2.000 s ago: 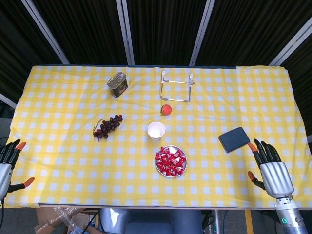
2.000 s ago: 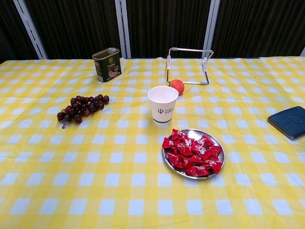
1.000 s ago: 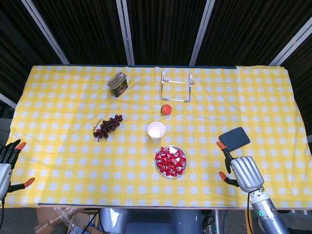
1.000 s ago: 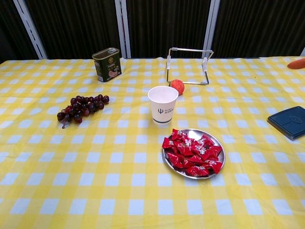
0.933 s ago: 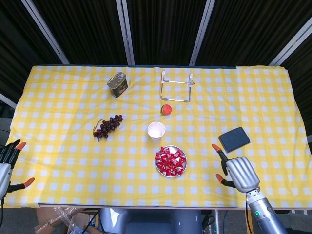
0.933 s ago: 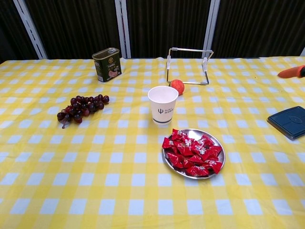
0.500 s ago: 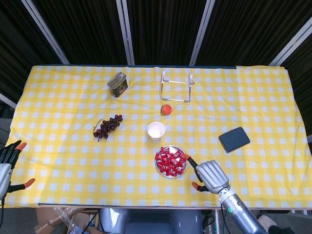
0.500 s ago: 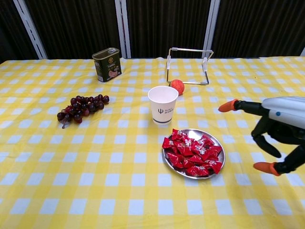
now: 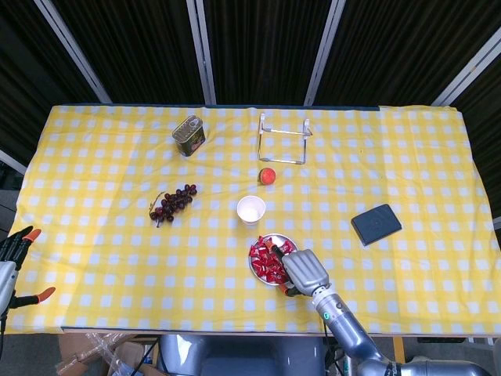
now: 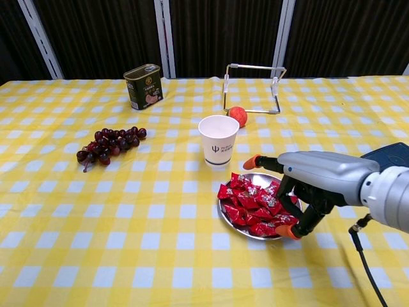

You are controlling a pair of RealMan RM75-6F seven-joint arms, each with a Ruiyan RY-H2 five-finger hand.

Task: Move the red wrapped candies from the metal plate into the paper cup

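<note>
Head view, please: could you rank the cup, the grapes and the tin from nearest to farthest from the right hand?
1. Cup: just beyond the plate where the right hand is.
2. Grapes: farther off, to the left.
3. Tin: farthest, toward the back of the table.

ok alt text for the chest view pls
The robot's right hand reaches over a metal plate of red wrapped candies, fingers curled down at the pile. A white paper cup stands just behind the plate on a yellow checked tablecloth.
</note>
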